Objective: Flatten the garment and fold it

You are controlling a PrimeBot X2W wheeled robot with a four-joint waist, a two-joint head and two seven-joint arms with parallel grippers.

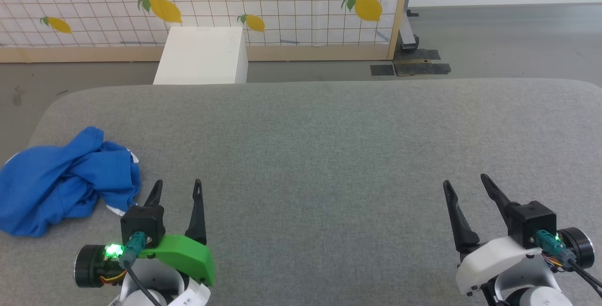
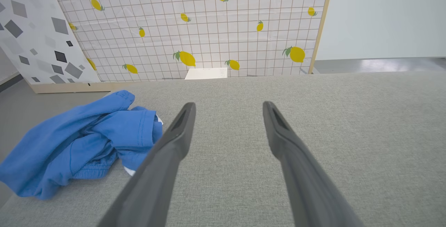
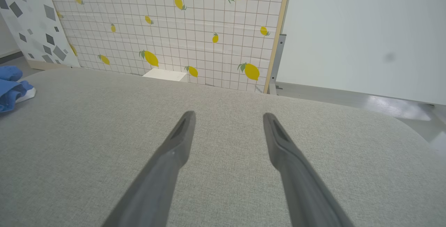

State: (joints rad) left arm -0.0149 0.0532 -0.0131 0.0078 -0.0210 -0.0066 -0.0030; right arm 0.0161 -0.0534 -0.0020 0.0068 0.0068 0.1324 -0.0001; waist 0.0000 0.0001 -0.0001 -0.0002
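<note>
Shorts lie crumpled at the worktop's left edge, seemingly overhanging it; the left claw, spread and empty, sits just beside them; the right claw, spread too, is well apart; pinching several layers, or tugging outward, could bunch them tighter or drag them off.

No text, brand or number can be read. Small dark marks are seen on a white tag below the left gripper (too blurred to be made out).
</note>
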